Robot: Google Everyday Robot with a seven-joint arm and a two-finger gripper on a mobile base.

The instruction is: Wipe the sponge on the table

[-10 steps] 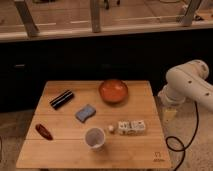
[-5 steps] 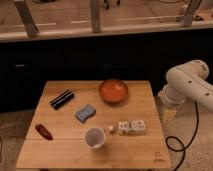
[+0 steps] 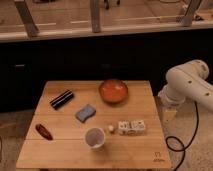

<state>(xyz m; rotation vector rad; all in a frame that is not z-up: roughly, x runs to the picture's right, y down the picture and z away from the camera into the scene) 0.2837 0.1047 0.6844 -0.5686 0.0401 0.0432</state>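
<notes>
1. Sponge (image 3: 86,113) flat on table (image 3: 60,155), slightly toward 9 o'clock of centre; gripper (image 3: 170,114) beyond 3 o'clock edge, aperture not discernible.
2. Possible cup (image 3: 95,138) or bowl (image 3: 113,90) strike during any reach: both near sponge, at 5 and 1 o'clock.
3. Possible sponge slip under shallow grip.

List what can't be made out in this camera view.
Gripper, beside the table's right edge: mostly hidden under the arm, camera view.
Arm: base cut off by the right frame edge.
White box: print too small to read.
Table logo: too small to read.
</notes>
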